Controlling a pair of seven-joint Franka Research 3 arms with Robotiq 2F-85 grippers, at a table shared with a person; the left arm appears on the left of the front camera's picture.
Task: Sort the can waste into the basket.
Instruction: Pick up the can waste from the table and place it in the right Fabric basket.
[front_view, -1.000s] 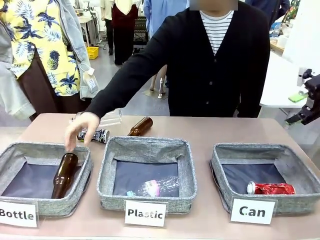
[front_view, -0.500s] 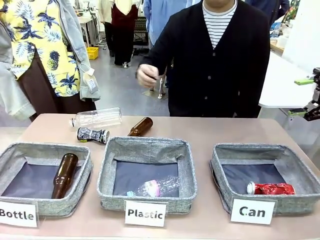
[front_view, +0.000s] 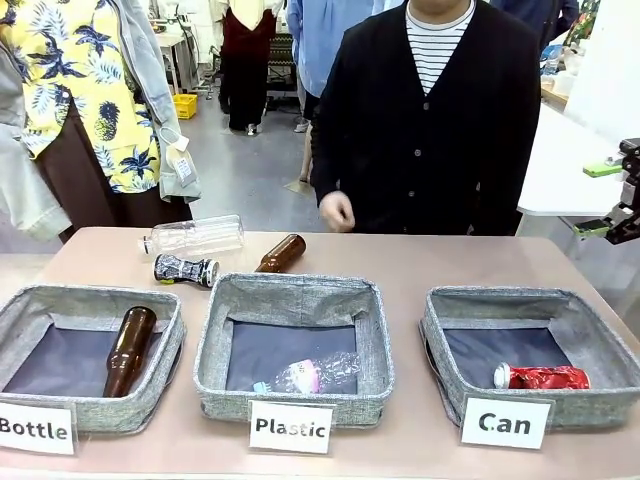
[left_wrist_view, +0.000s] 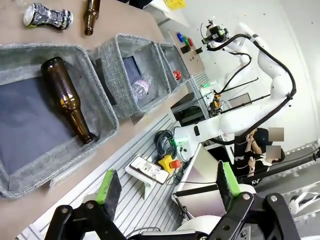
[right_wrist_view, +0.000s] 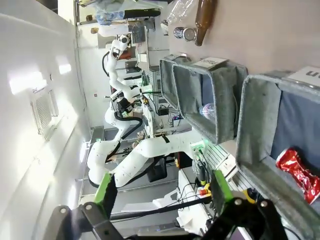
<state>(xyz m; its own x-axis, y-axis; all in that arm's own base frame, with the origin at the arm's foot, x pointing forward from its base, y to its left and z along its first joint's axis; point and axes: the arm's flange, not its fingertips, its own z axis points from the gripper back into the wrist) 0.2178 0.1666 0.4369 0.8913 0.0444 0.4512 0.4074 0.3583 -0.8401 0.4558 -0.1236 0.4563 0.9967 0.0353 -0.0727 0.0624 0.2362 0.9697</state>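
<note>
Cans in two places. Red can (front_view: 541, 377) lying inside the Can basket (front_view: 432, 330), front right corner. Black patterned can (front_view: 186, 269) out on the surface (front_view: 450, 262) behind the Bottle basket (front_view: 172, 340), just left of a brown bottle (front_view: 281, 253). Left fingers (left_wrist_view: 109, 182) spread wide, gripping nothing, above the near edge. Right fingers (right_wrist_view: 106, 191) equally apart, empty, off beyond the right end.

Black can (front_view: 186, 269) lies open from above; clear bottle (front_view: 195, 236) just behind, brown bottle (front_view: 281, 253) near.
</note>
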